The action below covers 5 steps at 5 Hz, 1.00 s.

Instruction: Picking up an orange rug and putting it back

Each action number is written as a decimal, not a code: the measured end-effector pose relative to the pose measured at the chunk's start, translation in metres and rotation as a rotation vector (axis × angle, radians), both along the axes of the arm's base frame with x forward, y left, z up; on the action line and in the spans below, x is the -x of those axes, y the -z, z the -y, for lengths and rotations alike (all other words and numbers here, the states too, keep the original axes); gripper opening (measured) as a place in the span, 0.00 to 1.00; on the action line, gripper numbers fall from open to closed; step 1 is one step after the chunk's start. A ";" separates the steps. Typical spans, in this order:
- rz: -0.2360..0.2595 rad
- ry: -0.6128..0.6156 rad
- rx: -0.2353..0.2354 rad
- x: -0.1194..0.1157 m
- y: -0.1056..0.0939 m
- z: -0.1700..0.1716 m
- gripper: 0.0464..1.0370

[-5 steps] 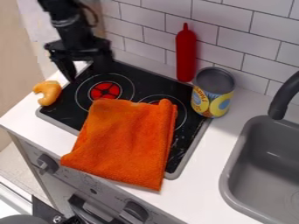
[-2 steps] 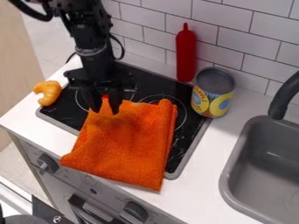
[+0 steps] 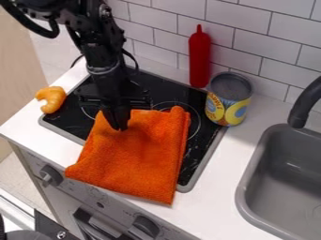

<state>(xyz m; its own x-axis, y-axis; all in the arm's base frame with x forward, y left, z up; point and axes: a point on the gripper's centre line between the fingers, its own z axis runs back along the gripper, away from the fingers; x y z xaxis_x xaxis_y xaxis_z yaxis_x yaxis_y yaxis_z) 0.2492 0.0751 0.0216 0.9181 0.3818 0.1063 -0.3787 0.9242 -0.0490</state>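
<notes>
The gripper [image 3: 119,127] is at the upper left part of the orange rug [image 3: 139,159], pointing down. Its fingers are close together, shut on the cloth near its back left corner. The rug lies flat over the front of the black stove top and hangs slightly past its front edge onto the white counter.
On the stove's left side is an orange-yellow curved toy [image 3: 52,99]. A yellow and blue can [image 3: 228,99] stands at the stove's right edge, beside a red bottle [image 3: 199,58] by the tiled wall. The grey sink [image 3: 251,176] is at the right.
From the back left, the arm has come forward and down to the rug. Its fingers, apart about half a second ago, have closed on the cloth. The rug has hardly moved.
</notes>
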 end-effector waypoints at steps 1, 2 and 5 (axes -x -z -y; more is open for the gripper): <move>0.029 0.001 -0.006 -0.002 0.004 0.001 0.01; 0.041 -0.005 0.038 -0.005 0.005 0.009 0.01; 0.040 0.043 0.060 -0.009 0.008 0.043 0.01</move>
